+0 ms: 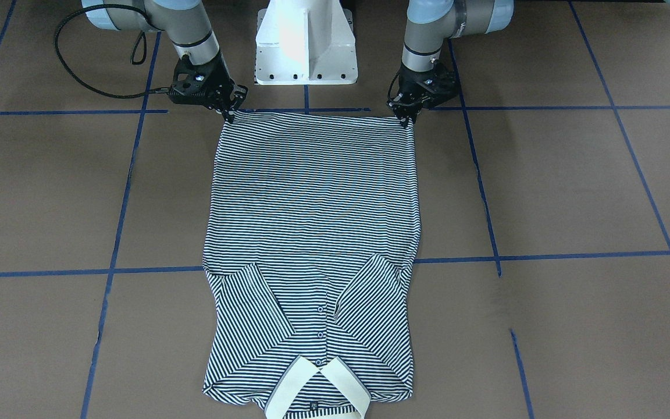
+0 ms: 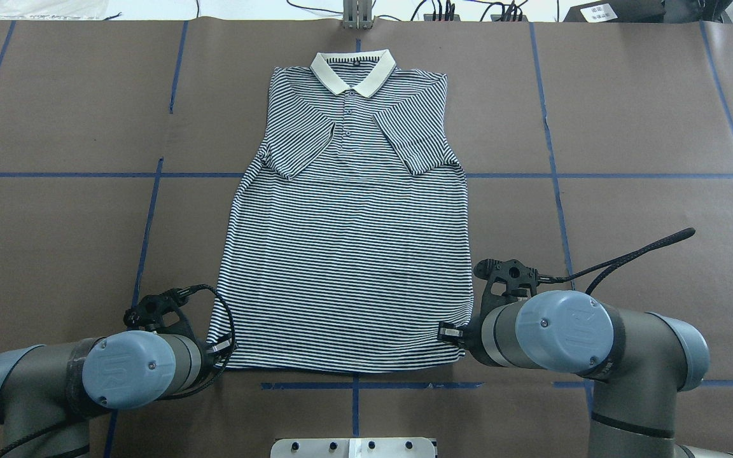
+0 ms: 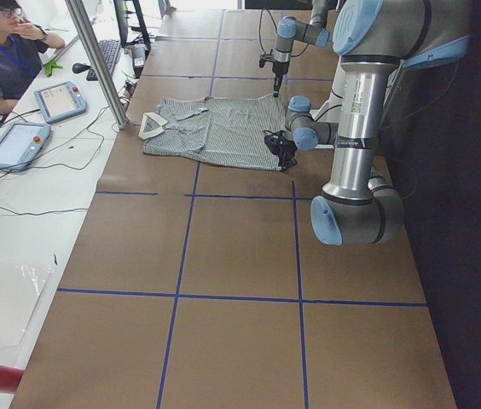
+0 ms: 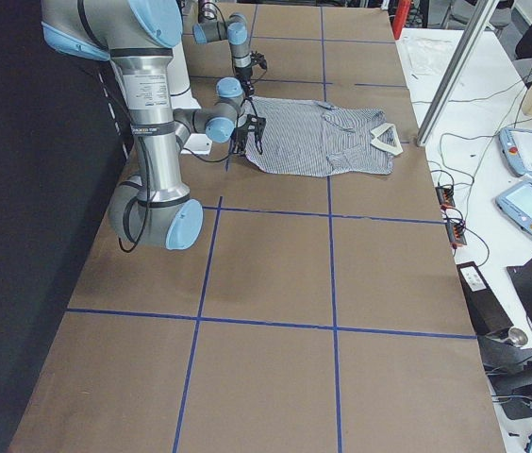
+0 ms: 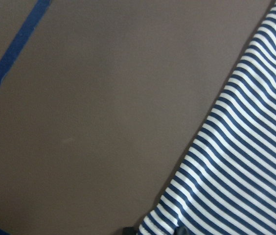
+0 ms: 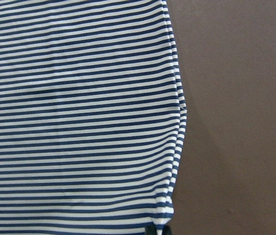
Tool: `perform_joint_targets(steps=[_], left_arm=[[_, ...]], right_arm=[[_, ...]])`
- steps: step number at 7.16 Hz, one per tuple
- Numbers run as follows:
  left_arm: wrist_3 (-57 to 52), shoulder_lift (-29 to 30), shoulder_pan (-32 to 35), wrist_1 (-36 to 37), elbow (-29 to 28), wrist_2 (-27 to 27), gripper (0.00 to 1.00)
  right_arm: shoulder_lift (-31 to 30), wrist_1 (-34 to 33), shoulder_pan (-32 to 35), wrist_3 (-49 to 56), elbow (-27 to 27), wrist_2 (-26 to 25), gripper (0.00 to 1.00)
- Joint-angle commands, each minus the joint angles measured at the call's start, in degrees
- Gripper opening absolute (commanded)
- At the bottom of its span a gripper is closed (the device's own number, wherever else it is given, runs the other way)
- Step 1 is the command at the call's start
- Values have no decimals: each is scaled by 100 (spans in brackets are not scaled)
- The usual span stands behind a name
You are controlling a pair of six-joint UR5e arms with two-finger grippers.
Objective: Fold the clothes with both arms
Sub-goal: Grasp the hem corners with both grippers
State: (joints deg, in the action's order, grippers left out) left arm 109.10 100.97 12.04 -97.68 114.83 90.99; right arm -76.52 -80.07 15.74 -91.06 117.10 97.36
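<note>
The striped polo shirt (image 1: 312, 192) (image 2: 347, 254) lies flat and face up on the brown table. Its cream collar (image 2: 354, 67) is at the far edge and both sleeves are folded in over the chest. My left gripper (image 1: 407, 120) (image 2: 221, 351) is closing on the hem corner on my left side. My right gripper (image 1: 231, 114) (image 2: 448, 331) is shut on the other hem corner. The left wrist view shows the shirt's side edge (image 5: 245, 161) with dark fingertips at the bottom. In the right wrist view the hem corner (image 6: 79, 122) runs down to the fingertips.
The white pedestal base (image 1: 306, 46) stands just behind the hem. Blue tape lines (image 2: 150, 210) grid the table. A metal post (image 3: 95, 60) rises near the collar end. A seated person (image 3: 2, 51) and tablets (image 3: 57, 100) are at a white side desk.
</note>
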Motion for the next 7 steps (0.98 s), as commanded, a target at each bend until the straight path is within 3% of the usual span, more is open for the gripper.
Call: perform_joint_targets(steps=[1, 4, 5, 7], left_arm=[[-3, 19, 17, 4, 144, -3, 0], [6, -16, 61, 108, 592, 6, 0], [-3, 1, 18, 501, 828, 15, 0], [14, -7, -384, 1720, 1985, 59, 0]], right_arm=[[-12, 9, 16, 9, 5, 11, 0], [-64, 35, 42, 122, 49, 81, 0], [-230, 35, 43, 158, 363, 203, 0], [-757, 26, -254, 158, 1197, 415, 0]])
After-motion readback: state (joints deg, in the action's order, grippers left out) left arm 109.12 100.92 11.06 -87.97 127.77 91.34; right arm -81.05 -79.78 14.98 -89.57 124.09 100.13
